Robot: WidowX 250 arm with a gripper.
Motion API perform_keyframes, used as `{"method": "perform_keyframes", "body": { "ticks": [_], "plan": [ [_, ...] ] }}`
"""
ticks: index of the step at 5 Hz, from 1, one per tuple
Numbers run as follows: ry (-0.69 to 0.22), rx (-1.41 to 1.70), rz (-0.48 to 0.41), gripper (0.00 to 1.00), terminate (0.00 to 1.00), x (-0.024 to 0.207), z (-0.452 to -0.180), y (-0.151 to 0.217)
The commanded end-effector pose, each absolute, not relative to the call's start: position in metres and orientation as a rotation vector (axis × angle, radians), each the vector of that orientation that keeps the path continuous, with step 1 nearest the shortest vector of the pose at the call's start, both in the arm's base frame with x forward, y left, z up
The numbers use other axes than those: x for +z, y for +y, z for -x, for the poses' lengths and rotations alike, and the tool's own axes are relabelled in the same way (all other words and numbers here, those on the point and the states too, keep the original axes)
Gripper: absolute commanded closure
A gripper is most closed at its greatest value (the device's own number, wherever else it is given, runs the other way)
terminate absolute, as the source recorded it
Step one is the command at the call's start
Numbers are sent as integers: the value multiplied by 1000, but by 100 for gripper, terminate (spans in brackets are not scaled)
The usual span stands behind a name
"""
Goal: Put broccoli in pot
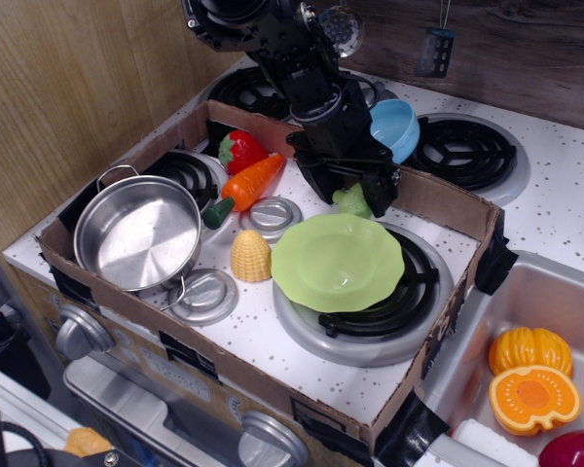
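Observation:
The broccoli [354,200] is a small pale-green toy on the stove top, just behind the light-green plate [339,261]. My black gripper [351,191] is lowered over it, with one finger on each side of the floret and a visible gap, so it is open. The fingers partly hide the broccoli. The shiny steel pot [139,233] with loop handles stands empty at the front left, well away from the gripper.
A carrot [253,179], a red strawberry [238,149] and a corn cob [250,256] lie between pot and gripper. A blue bowl [395,126] sits behind the cardboard wall [438,199]. The sink [526,321] at the right holds pumpkin halves.

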State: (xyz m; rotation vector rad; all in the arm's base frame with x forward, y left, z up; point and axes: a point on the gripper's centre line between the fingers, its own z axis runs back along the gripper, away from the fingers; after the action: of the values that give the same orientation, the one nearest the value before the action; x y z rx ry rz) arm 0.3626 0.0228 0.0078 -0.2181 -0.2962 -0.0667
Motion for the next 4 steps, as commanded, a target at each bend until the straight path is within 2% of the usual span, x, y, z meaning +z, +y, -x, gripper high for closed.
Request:
{"method": "perform_keyframes", "body": {
  "ticks": [1, 2, 4],
  "plan": [
    [-353, -87, 171, 100, 0, 25, -368, 20],
    [-344, -97, 128, 100, 0, 47, -362, 24],
    [-356, -140, 47, 100, 0, 76, -360, 46]
  ]
}}
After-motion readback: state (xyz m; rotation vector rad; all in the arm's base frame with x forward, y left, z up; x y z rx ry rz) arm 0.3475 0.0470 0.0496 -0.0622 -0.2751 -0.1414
